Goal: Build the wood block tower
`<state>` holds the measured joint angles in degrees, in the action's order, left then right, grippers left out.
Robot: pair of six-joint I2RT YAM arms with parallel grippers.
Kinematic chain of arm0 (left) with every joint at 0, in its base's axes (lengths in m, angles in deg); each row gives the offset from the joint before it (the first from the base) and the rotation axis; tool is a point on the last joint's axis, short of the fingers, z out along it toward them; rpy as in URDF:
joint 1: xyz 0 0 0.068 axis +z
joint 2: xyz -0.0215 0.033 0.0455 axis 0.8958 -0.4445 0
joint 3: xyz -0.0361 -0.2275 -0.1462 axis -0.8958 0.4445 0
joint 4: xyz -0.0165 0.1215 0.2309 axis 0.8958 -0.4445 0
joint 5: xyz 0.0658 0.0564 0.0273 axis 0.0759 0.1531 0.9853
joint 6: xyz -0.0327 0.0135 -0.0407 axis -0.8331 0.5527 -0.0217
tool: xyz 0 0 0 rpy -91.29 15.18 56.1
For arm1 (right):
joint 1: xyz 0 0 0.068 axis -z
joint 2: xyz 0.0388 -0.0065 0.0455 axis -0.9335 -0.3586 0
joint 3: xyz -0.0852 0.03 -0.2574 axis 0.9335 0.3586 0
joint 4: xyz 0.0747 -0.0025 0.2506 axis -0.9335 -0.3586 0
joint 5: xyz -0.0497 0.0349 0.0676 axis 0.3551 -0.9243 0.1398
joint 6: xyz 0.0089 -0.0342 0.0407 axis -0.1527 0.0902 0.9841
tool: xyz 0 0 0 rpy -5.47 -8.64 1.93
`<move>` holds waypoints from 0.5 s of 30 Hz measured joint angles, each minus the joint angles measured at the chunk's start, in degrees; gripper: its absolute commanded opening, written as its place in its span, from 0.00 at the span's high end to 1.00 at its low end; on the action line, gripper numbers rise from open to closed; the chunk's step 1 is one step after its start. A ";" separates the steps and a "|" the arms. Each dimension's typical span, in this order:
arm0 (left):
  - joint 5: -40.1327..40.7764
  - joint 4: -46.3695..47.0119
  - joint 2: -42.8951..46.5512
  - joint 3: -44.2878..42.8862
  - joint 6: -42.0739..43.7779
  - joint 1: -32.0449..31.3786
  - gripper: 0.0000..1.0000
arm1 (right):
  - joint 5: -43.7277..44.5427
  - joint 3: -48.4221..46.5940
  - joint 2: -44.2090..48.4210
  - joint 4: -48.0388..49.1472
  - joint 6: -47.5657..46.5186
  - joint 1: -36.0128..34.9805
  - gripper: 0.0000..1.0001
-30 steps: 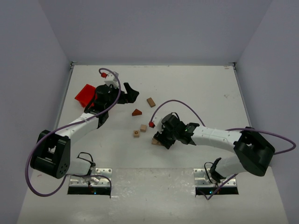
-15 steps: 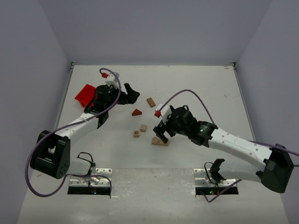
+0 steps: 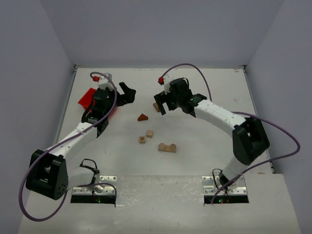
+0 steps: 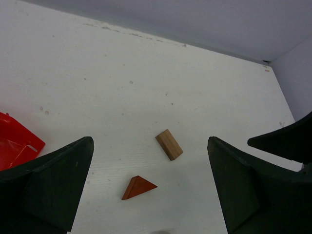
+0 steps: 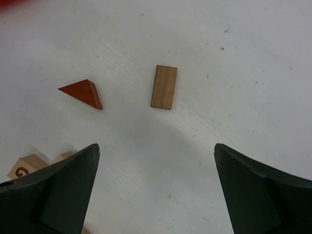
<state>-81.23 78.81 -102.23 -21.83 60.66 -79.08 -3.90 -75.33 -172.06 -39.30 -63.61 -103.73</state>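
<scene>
Setting: White surface (image 3: 219, 83) boxed in by pale grey walls (image 3: 146, 29), seen from above, with two robot arms reaching in from the near edge.
Left hand (image 3: 129, 91): fingers spread wide apart and holding nothing. It is raised over the far left part of the surface, just beside a bright red bin (image 3: 87, 99).
Right hand (image 3: 159, 102): fingers spread wide apart and empty, poised above the small plank.
Small plank (image 5: 164, 87): pale tan wood, lying flat on the surface. From above, the right hand partly covers it.
Triangular piece (image 3: 142, 117): dark reddish-brown, lying on its side near the plank but not touching it.
Cubes: two light wooden cubes close together, nearer the arm bases than the triangular piece. One cube (image 3: 142, 139) has a dark ring mark on top, and the plain cube (image 3: 149, 133) sits just beside it.
Second plank (image 3: 167, 147): pale tan with two round pieces set on it, lying to the right of the cubes.
Tower: begun, with the two round pieces on the second plank; the other blocks lie separately on the surface.
</scene>
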 measured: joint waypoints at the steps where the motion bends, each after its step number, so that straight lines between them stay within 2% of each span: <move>1: 0.75 0.00 0.07 0.18 -0.14 0.17 0.00 | -0.24 -3.07 -3.30 -0.26 -0.52 -0.13 0.01; 5: 2.47 -0.09 0.09 0.80 -0.18 0.53 0.00 | -0.98 -13.42 -14.73 -1.38 -2.31 -0.54 0.01; 10: 3.75 0.00 0.09 1.22 -0.04 0.54 0.00 | -1.58 -20.58 -24.46 -3.49 -2.22 -0.07 0.02; 13: 4.43 -0.02 0.09 1.46 0.09 0.55 0.00 | -2.50 -22.15 -28.45 -4.41 -1.44 0.70 0.16; 14: 4.58 -0.02 0.09 1.46 0.09 0.55 0.00 | -3.05 -22.32 -29.44 -4.76 -1.15 0.99 0.28; 15: 4.70 -0.01 0.09 1.46 0.09 0.55 0.00 | -3.63 -22.43 -30.30 -5.05 -0.68 1.28 0.35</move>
<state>-76.54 78.80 -102.14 -20.37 60.75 -78.53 -7.52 -97.75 -202.37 -44.35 -64.29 -102.45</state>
